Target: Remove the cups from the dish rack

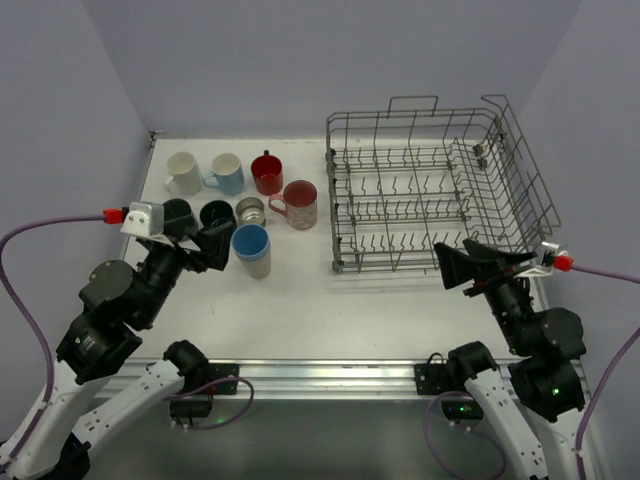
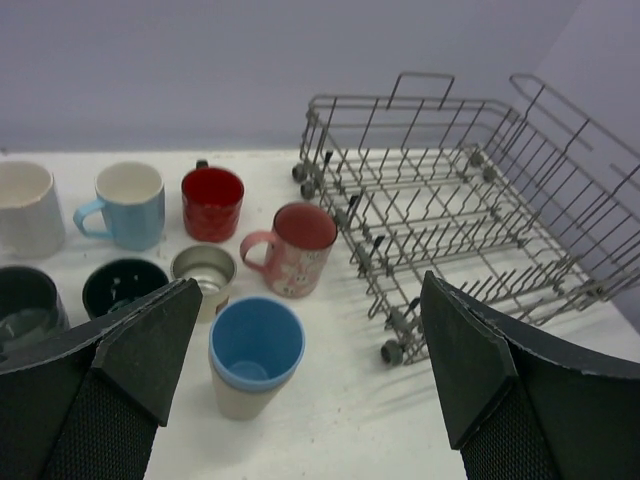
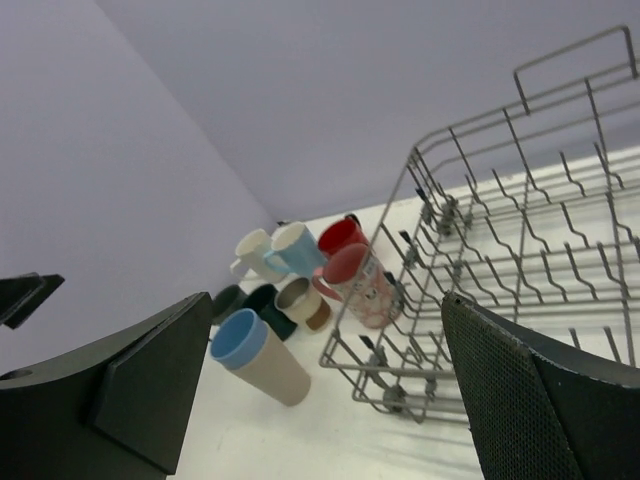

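Note:
The grey wire dish rack [image 1: 390, 267] stands at the right with no cups in it. Several cups stand on the table to its left: white [image 1: 183, 172], light blue [image 1: 228, 173], red [image 1: 266, 172], speckled pink [image 1: 299, 204], beige [image 1: 250, 211], dark teal [image 1: 217, 215] and the tall blue tumbler [image 1: 251, 249]. A second dark cup [image 2: 22, 300] is partly hidden by my left gripper. My left gripper [image 1: 205, 243] is open and empty just left of the tumbler [image 2: 255, 350]. My right gripper [image 1: 475, 262] is open and empty at the rack's front right corner [image 3: 520, 260].
The table is white, with lilac walls at the back and both sides. The cups sit in a tight group at the back left. A bare strip of table runs between the tumbler and the rack, and along the front edge.

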`<state>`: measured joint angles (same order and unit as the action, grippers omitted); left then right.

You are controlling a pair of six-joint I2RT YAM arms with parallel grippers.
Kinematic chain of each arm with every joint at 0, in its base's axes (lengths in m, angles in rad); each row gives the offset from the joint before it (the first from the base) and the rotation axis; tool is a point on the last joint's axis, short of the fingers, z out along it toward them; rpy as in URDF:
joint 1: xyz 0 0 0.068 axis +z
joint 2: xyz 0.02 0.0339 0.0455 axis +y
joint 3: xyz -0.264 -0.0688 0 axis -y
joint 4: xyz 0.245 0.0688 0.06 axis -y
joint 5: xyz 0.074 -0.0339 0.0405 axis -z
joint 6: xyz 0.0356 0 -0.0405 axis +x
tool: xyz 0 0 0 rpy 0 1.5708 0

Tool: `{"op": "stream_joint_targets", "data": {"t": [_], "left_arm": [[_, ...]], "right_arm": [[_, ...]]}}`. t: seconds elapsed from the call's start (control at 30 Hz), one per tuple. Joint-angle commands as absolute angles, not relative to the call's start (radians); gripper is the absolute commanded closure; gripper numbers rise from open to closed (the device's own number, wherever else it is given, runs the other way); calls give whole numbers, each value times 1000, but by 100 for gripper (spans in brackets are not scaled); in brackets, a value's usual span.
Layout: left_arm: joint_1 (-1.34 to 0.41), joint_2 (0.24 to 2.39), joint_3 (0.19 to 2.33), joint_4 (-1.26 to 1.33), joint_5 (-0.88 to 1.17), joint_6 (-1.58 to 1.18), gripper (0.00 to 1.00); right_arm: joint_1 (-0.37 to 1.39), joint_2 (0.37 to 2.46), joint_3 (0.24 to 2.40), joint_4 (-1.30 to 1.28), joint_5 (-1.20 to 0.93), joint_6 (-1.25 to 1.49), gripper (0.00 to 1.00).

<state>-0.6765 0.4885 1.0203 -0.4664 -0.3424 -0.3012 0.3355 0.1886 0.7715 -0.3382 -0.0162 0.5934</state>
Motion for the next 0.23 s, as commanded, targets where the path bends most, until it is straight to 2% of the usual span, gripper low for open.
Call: {"op": "stream_joint_targets", "data": {"t": [0.0,0.2], "left_arm": [[-683,440,965,-451,-345,-344,0],[-681,469,936,-414,-328,-344,0]], "right_arm": [[337,167,718,-370,22,575,1],[336,235,752,-356,6,577,1]]}}
